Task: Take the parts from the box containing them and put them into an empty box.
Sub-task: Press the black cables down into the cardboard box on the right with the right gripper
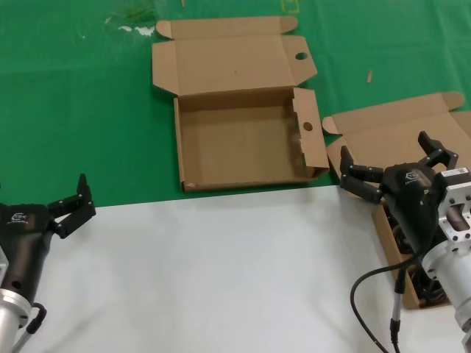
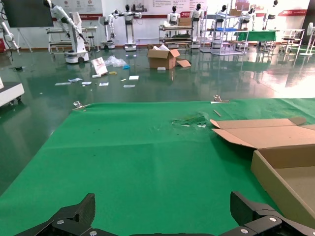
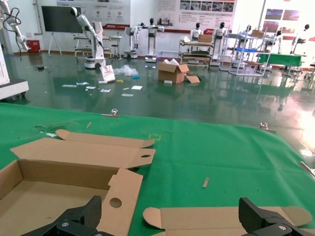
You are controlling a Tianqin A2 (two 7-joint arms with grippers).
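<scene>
Black power cords [image 1: 412, 283], coiled in loose bundles, lie in the slanted cardboard box [image 1: 383, 136] at the robot's right, mostly hidden beneath the right arm. Only dark loops show at the box's near end. The right gripper [image 1: 394, 165] hangs over this box with its fingers spread wide and nothing between them, pointing forward, nearly level, and holding still. Straight ahead on the green cloth [image 1: 73, 110] sits the empty box [image 1: 243, 140], squarely placed, lid folded back, round holes in its side flaps; it is bare inside, ready to receive the cords. The left gripper [image 1: 72, 206] waits low at the robot's left over the white table [image 1: 221, 265], fingers also spread and empty, well apart from both boxes
</scene>
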